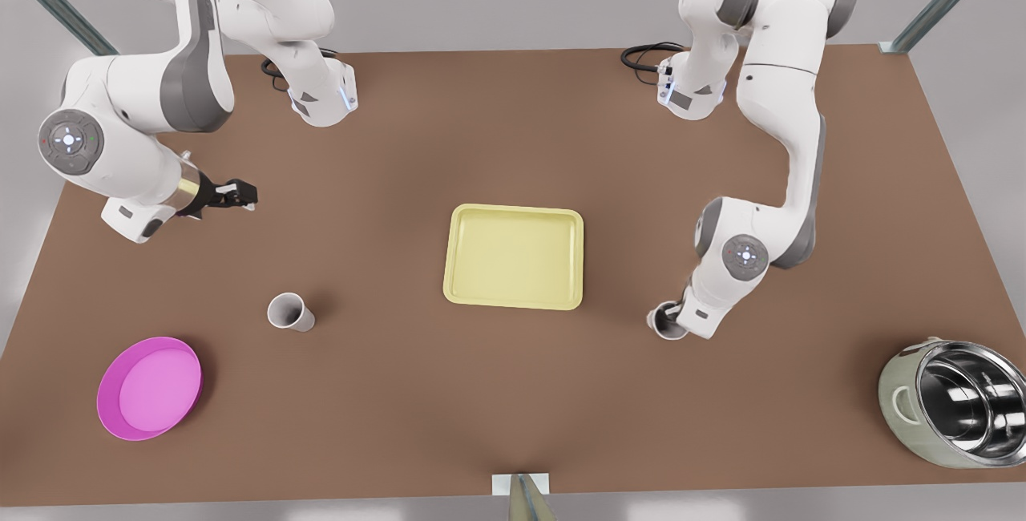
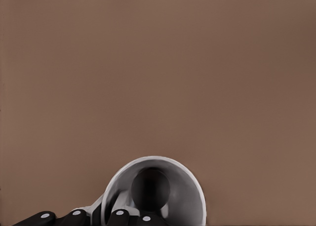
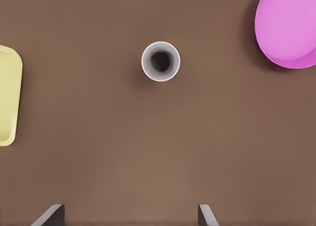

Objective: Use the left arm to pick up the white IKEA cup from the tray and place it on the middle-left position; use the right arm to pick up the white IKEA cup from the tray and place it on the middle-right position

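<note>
Front view: two white cups, one tray [image 1: 514, 256] standing bare, one magenta bowl [image 1: 149, 387] and one steel pot [image 1: 958, 403] on the worktop [image 1: 513, 128]; the free cup [image 1: 288, 312] stands upright on the front view's left, near the right end effector [image 1: 244, 196], and the held cup [image 1: 667, 321] sits under the left end effector [image 1: 673, 314]. Left wrist view: the left end effector [image 2: 96, 217] appears clamped on that cup's [image 2: 155, 191] wall, apparently at the middle-left position. Right wrist view: the right end effector [image 3: 129, 218] has fingers apart, well clear of the free cup [image 3: 160, 61], mouth up.
</note>
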{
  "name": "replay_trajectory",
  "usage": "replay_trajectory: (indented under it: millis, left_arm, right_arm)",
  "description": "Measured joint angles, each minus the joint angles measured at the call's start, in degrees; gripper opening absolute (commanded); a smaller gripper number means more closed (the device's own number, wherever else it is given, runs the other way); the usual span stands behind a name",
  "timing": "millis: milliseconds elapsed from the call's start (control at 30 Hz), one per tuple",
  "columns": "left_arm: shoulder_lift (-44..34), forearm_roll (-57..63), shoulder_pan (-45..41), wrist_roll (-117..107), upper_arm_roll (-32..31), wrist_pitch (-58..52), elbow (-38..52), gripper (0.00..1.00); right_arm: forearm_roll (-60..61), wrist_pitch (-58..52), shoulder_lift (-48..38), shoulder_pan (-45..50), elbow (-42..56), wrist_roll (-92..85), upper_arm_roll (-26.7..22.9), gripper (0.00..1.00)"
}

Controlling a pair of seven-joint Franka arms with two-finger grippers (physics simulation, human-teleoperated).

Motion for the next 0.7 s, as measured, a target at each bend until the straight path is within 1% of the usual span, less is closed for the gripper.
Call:
replay_trajectory:
  millis: [100, 333, 367, 400, 433, 600, 633, 700]
  left_arm:
    - [2.9, 2.3, 0.4, 2.2, 2.4, 4.5, 0.0, 0.1]
    - [5.4, 6.6, -0.1, 5.4, 4.1, 12.5, 0.2, 0.1]
    - [5.5, 7.1, -0.1, 5.7, 4.2, 13.2, 0.2, 0.12]
    - [5.6, 7.3, -0.1, 6.1, 4.2, 13.8, 0.2, 0.36]
    - [5.7, 7.2, 0.0, 6.7, 4.2, 14.3, 0.2, 1.0]
    - [5.5, 6.7, 0.2, 9.3, 4.2, 15.7, -0.3, 1.0]
    - [3.4, 6.7, -0.1, 9.9, 4.2, 14.3, -0.8, 1.0]
    - [-4.2, 6.4, -2.0, 11.5, 3.8, 6.6, 0.2, 1.0]
  right_arm:
    - [0.0, 0.0, 0.2, 0.2, 0.0, 0.1, 0.0, 1.0]
    - [2.4, 0.3, 1.7, -0.2, 0.3, 0.4, 0.3, 1.0]
    - [2.6, 0.5, 1.9, -0.3, 0.4, 0.4, 0.4, 1.0]
    - [2.7, 0.6, 2.1, -0.3, 0.4, 0.5, 0.5, 1.0]
    - [2.8, 0.7, 2.2, -0.3, 0.4, 0.5, 0.6, 1.0]
    - [2.7, 1.3, 2.2, -0.2, 0.3, 0.8, 0.2, 1.0]
    - [2.7, 1.6, 2.2, -0.5, 0.3, 0.8, 0.1, 1.0]
    - [2.7, 2.2, 2.3, -1.2, 0.4, 0.9, 0.0, 1.0]
